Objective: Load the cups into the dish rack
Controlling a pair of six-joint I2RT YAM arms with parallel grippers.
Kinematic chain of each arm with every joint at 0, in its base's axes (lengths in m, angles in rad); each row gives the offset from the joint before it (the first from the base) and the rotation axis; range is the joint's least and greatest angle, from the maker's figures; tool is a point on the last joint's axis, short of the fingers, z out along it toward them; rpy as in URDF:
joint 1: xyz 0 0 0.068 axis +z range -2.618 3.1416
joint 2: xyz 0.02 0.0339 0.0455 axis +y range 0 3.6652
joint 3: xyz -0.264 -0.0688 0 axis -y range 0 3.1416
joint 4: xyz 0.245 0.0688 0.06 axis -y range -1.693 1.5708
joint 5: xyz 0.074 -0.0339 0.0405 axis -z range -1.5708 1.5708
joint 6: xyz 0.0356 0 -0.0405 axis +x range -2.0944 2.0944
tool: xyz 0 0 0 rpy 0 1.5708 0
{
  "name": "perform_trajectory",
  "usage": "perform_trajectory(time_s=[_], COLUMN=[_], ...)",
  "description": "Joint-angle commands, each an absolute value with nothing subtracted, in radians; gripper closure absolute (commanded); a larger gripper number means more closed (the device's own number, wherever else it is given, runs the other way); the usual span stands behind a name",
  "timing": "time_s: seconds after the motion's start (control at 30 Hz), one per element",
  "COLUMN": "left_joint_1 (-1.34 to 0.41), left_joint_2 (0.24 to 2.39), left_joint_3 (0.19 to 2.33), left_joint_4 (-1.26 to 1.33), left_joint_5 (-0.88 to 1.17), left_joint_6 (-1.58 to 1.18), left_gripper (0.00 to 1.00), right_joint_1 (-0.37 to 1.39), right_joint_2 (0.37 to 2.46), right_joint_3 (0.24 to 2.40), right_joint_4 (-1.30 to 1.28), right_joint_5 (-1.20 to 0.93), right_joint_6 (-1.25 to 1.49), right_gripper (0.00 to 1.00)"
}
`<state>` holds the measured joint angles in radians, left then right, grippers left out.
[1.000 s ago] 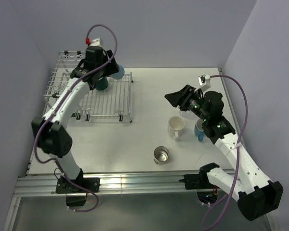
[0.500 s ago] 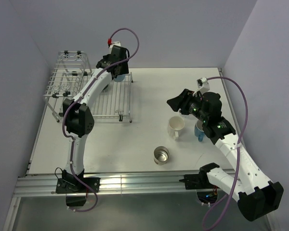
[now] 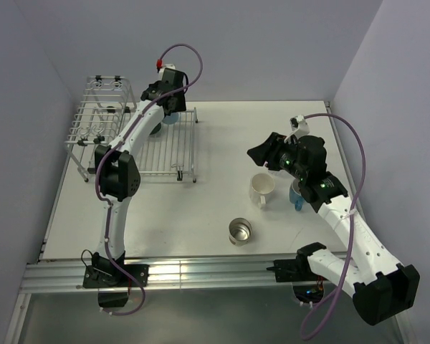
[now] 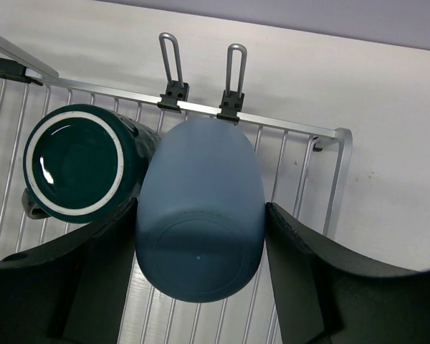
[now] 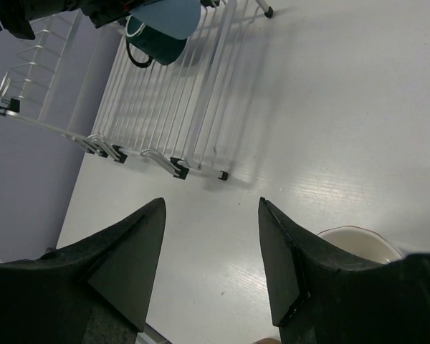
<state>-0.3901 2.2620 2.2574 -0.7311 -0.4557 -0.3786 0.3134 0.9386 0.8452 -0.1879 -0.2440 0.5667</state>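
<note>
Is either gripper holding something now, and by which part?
The left gripper holds the blue tumbler by its side walls near the base; the right gripper is open, empty.

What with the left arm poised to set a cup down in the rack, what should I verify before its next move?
1. Blue tumbler held by the left gripper, a finger on each side: ok.
2. Tumbler above the flat grid of the dish rack: ok.
3. Gap to the dark teal mug: not ok, none shows.
4. Tumbler resting on the rack's wires: cannot tell.
5. Right gripper open, empty, clear of the rack: ok.
</note>
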Motion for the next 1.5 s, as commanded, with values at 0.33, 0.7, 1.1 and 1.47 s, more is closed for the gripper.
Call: perform_trajectory(time_s=[0.33,0.7,1.1,1.47], left_joint_1=[-0.368,-0.354,-0.354,-0.359], left_joint_2=[2.292,2.316,2.293,2.211], left_joint_3=[2.247,2.253,2.226,2.166], left_joint_4=[-0.726,-0.736,-0.71,-0.644], left_joint_5=[-0.354,-0.33,-0.327,-0.351], left_joint_6=[-0.376,-0.377,-0.374,-0.371], left_gripper=[0.86,0.64,0.2,0.02], right_joint_1=[0.313,0.314,0.325,0.334], right_joint_2=[0.954,0.979,0.996,0.997], right_joint_3=[0.864,0.882,0.899,0.91], right_joint_4=[-0.176,-0.183,-0.195,-0.21], right_joint_5=[-0.232,-0.229,-0.207,-0.186], right_joint_6=[0.546,0.549,0.543,0.535], right_gripper=[0.38,0.39,0.39,0.39])
